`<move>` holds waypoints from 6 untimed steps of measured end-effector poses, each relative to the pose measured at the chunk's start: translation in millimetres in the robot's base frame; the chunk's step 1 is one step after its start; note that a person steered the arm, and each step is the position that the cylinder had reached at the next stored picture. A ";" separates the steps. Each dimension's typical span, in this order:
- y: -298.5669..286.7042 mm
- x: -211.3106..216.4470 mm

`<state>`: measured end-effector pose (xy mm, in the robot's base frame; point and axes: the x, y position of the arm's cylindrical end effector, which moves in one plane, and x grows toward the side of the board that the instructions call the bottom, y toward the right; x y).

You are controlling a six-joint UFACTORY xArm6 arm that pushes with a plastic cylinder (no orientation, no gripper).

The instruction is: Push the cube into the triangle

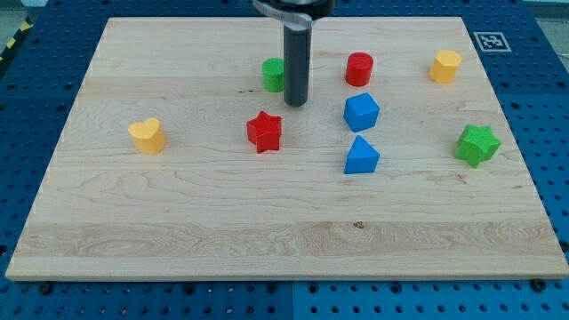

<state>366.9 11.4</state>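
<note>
My tip beside green block, blue cube just above blue triangle

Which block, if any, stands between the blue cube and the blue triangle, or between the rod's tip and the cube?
None that I can see. The blue cube sits just above the blue triangle with only bare board between them. My tip is to the view's left of the cube; the green block is partly behind the rod, not between.

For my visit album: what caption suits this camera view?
My tip rests left of the blue cube, which sits just above the blue triangle.
</note>
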 end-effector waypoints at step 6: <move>88.5 71.9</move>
